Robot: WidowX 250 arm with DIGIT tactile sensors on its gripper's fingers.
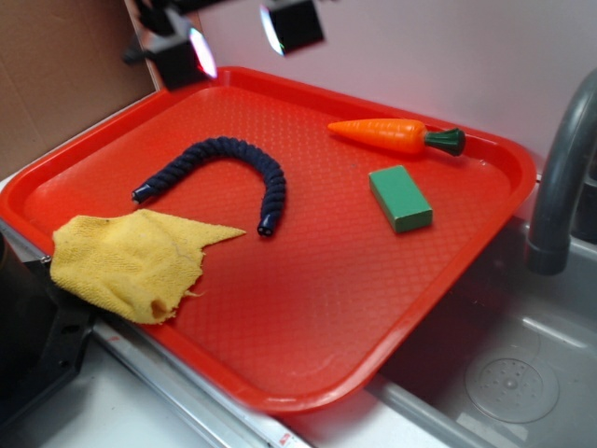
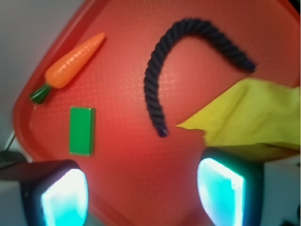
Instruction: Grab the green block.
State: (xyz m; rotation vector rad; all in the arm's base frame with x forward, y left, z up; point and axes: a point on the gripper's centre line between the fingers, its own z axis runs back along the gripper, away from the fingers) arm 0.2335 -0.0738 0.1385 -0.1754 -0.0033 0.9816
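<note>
On the red tray [image 1: 112,140], toward its corner nearest the grey faucet [image 1: 560,177], the green block [image 1: 400,197] lies flat, clear of the raised rim on both nearby sides. Just beyond it, closer to the tray's far edge, the toy carrot [image 1: 392,134] lies on its side with its dark stem pointing at the faucet; a narrow strip of bare tray separates carrot and block. The dark blue rope [image 1: 233,168] arcs across the tray's middle, well apart from the block, with open tray surface between them. The yellow cloth [image 1: 131,261] is crumpled over the tray edge farthest from the faucet, one pointed flap reaching near the rope's end.

The gripper [image 2: 141,193] hangs above the tray's far rim, touching nothing. Wrist view: its two fingers [image 2: 63,195] stand wide apart with bare tray between them; jaws spread, empty. Height above the tray is hard to judge, since the exterior view crops the gripper at the frame top.
</note>
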